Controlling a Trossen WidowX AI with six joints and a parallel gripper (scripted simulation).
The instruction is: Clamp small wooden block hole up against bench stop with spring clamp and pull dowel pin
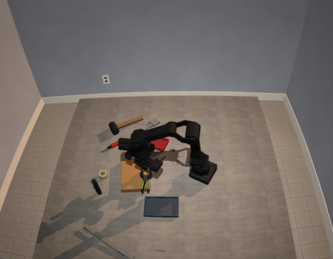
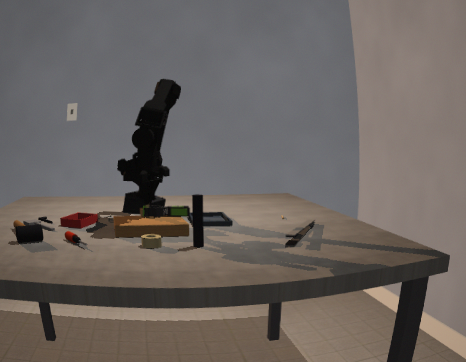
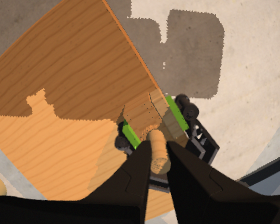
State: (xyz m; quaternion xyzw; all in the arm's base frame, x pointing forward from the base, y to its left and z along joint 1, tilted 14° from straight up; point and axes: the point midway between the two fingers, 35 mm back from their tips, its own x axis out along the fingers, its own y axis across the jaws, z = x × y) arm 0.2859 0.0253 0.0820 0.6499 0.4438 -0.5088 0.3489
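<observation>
Clamped on the pin (image 3: pixel 157 151) by the gripper (image 3: pixel 159 163), still standing in the block (image 3: pixel 145 112), itself pinched by the green clamp (image 3: pixel 179 119) at the board (image 3: pixel 64 96) edge so extraction leaves it flat.

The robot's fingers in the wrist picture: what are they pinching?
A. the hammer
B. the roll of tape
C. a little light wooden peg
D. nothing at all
C: in the wrist view the gripper is shut on a pale dowel pin, right beside the small wooden block and the green-handled spring clamp at the edge of the board.
</observation>
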